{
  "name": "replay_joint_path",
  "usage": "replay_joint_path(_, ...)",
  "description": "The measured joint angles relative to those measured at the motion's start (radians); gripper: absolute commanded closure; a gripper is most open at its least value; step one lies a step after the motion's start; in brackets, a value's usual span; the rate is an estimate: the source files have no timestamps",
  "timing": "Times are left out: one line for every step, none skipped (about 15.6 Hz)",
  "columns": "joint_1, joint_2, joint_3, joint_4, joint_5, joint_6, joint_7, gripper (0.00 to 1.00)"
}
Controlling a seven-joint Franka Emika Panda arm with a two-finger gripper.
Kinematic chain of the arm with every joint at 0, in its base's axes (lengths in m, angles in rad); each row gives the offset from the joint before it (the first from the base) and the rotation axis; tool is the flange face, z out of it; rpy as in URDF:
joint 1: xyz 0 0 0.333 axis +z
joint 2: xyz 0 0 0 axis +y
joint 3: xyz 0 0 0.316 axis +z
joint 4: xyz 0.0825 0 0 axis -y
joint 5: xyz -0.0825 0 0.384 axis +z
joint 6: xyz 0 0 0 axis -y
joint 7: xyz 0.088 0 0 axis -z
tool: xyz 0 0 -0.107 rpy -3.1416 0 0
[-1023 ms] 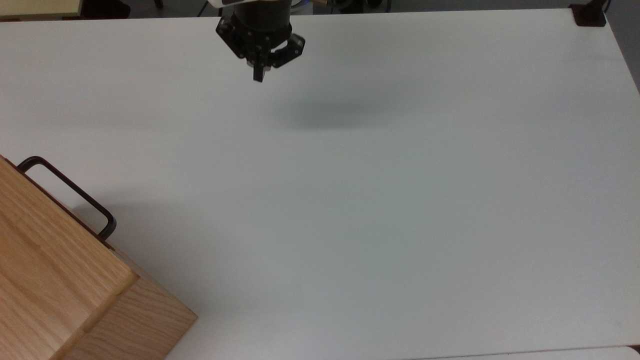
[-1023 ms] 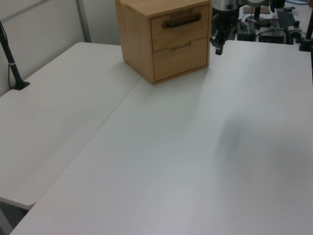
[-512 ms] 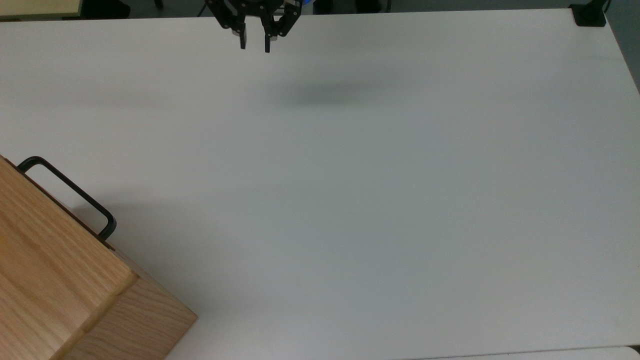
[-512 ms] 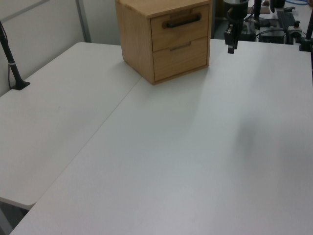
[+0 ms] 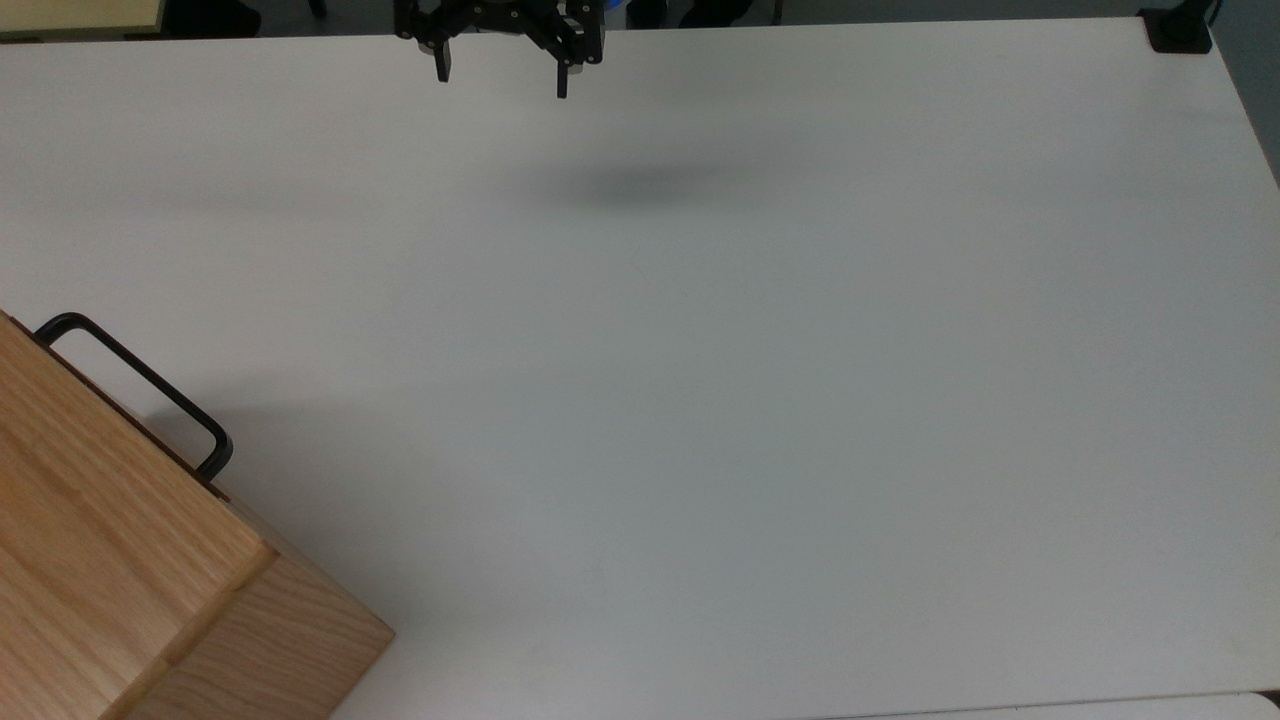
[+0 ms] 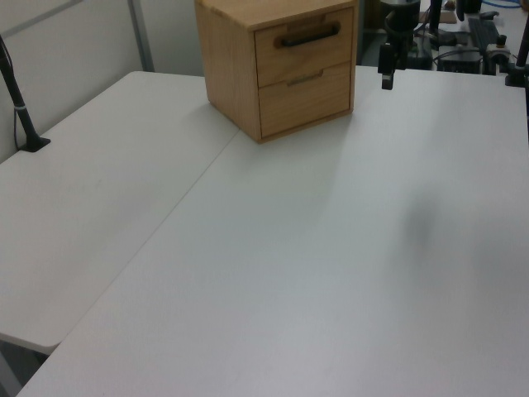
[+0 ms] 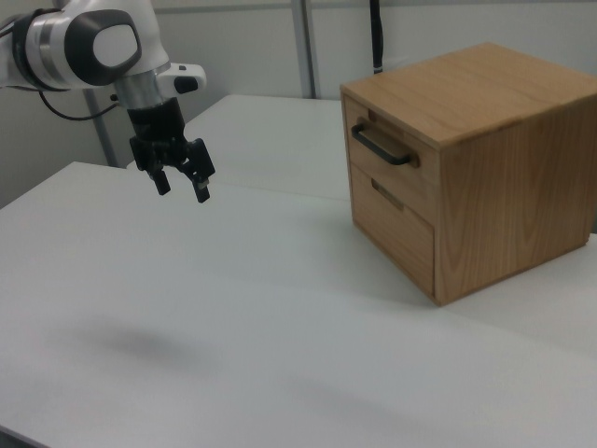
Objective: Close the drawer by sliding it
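Observation:
The oak drawer [image 6: 304, 51] is the upper one in the wooden cabinet [image 7: 508, 177], with a thin black U-shaped handle [image 7: 381, 147]. Its front panel [image 7: 392, 173] lies about level with the cabinet's face. In the top view the handle [image 5: 140, 382] juts from the cabinet's edge at the top view's left, and the panel is hidden under the cabinet top. My gripper [image 5: 502, 78] hangs open and empty above the table's far edge, well apart from the cabinet. It shows as gripper [image 7: 183, 189] at the right view's left and as gripper [image 6: 386, 80] just right of the cabinet in the left view.
A lower drawer [image 6: 306, 98] with a slot pull sits under the top one. The white table [image 5: 700, 400] stretches wide between gripper and cabinet. A black clamp post [image 6: 21, 107] stands at the left view's left, and a black mount [image 5: 1180, 30] at the top view's upper right corner.
The gripper went from shut to wide open and drew back toward the top view's upper edge. The drawer and cabinet have not moved.

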Motion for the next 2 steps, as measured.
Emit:
replay_joint_path(0.0, 0.0, 0.0, 0.0, 0.0, 0.0, 0.0, 0.0)
replay_joint_path(0.0, 0.0, 0.0, 0.0, 0.0, 0.0, 0.0, 0.0)
